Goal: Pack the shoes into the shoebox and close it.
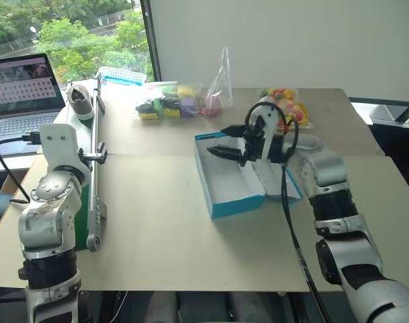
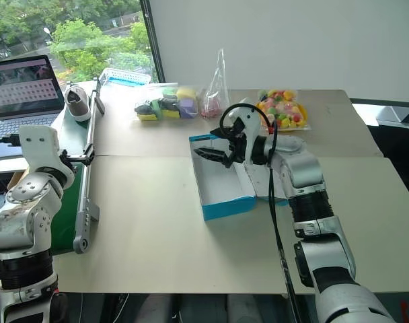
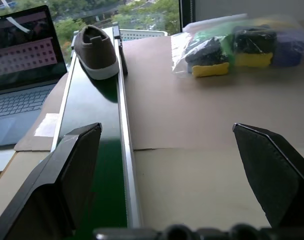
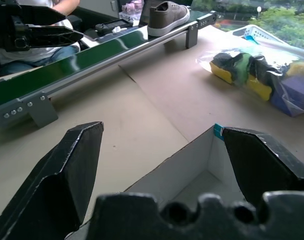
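One greyish-tan shoe (image 1: pixel 80 99) stands on the far end of a green conveyor belt (image 1: pixel 90 202) at the table's left; it also appears as the shoe (image 3: pixel 94 50). The blue shoebox (image 1: pixel 226 180) lies open mid-table, white inside and with nothing in it, its lid folded out to the right under my right arm. My right gripper (image 1: pixel 226 142) hovers open above the box's far left corner (image 4: pixel 212 137), pointing towards the belt. My left gripper (image 3: pixel 167 150) is open and level over the near part of the belt, pointing along it at the shoe, well short of it.
A laptop (image 1: pixel 23 94) sits left of the belt. Along the table's far side stand a white basket (image 1: pixel 120 75), a bag of coloured blocks (image 1: pixel 167 102), a clear bag (image 1: pixel 218 91) and a bag of colourful sweets (image 1: pixel 288 104). A person (image 4: pixel 42 10) sits beyond the belt.
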{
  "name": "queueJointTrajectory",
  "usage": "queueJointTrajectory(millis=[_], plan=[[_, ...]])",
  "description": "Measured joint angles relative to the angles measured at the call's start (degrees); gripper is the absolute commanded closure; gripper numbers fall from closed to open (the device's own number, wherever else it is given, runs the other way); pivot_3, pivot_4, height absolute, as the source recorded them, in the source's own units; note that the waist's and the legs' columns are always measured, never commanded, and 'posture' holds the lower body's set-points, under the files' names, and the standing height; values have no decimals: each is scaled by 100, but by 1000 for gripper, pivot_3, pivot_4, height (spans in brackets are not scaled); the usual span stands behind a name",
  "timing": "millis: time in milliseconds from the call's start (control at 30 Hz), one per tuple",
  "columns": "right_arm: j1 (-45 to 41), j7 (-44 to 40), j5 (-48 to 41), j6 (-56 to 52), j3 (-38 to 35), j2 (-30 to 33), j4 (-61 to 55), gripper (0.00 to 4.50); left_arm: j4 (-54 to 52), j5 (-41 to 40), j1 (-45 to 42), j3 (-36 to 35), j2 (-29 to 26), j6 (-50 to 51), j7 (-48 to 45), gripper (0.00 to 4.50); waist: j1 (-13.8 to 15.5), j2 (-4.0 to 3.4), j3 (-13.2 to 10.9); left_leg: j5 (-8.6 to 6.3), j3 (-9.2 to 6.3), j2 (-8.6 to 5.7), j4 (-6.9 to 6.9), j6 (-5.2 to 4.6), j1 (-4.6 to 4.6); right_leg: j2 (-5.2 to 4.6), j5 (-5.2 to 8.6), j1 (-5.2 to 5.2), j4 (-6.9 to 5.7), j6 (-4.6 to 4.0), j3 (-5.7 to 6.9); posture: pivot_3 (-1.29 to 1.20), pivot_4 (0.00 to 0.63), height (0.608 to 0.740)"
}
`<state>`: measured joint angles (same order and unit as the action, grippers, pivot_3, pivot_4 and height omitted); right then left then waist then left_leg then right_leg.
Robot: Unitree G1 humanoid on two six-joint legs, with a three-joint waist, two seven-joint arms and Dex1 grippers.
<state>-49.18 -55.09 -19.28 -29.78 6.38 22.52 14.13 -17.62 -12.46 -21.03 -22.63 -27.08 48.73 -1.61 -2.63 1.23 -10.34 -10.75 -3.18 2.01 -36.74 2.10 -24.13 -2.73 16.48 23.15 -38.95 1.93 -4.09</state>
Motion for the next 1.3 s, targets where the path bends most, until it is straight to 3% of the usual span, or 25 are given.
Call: queueJointTrajectory(millis=[200, 400, 633, 1033, 1133, 1233, 1300], plan=[[-2, -180, 9, -26, 213, -149, 20, 30, 156, 88, 267, -495, 37, -16, 225, 0, 13, 1, 0, 0, -2, -1, 0, 0, -1, -1, 0, 2, -1, 0, 2, 0, 150, 740], [-2, -231, 0, -170, 261, -277, -56, 30, 1008, 84, 94, -742, 164, -447, 261, 0, 50, 3, 1, 0, -5, -2, 0, 1, -1, -1, 0, 2, -1, 0, 7, 0, 150, 740], [4, -291, -8, -376, 304, -280, -424, 30, 2188, 133, -541, -421, 197, -1044, 201, 0, 38, 10, 1, 0, -6, -2, 0, 1, -5, -2, 0, 4, 0, 0, 9, 0, 150, 740], [176, -88, -9, -525, 298, -282, -671, 30, 2764, 137, -640, -262, 174, -1164, 198, 0, 15, 12, 2, -1, -6, -2, 4, 1, -6, -2, 0, 7, -1, 0, 8, 0, 150, 740], [232, -42, 1, -525, 301, -274, -697, 0, 2829, 48, -633, -420, 205, -1104, 256, 665, 13, 12, 2, -1, -5, -3, 4, 1, -5, -3, 0, 7, -1, 0, 8, 0, 150, 740], [232, 21, 3, -524, 301, -274, -695, 0, 2744, -63, -588, -460, 276, -1098, 259, 1662, 15, 12, 2, 0, -6, -2, 4, 1, -2, -3, 0, 6, -4, 0, 8, 0, 150, 740], [231, 55, 3, -524, 300, -273, -692, 0, 2668, -124, -576, -460, 286, -1089, 259, 1983, 16, 12, 2, 0, -7, -2, 4, 2, 3, -2, 0, 3, -8, 0, 8, 0, 150, 740]])
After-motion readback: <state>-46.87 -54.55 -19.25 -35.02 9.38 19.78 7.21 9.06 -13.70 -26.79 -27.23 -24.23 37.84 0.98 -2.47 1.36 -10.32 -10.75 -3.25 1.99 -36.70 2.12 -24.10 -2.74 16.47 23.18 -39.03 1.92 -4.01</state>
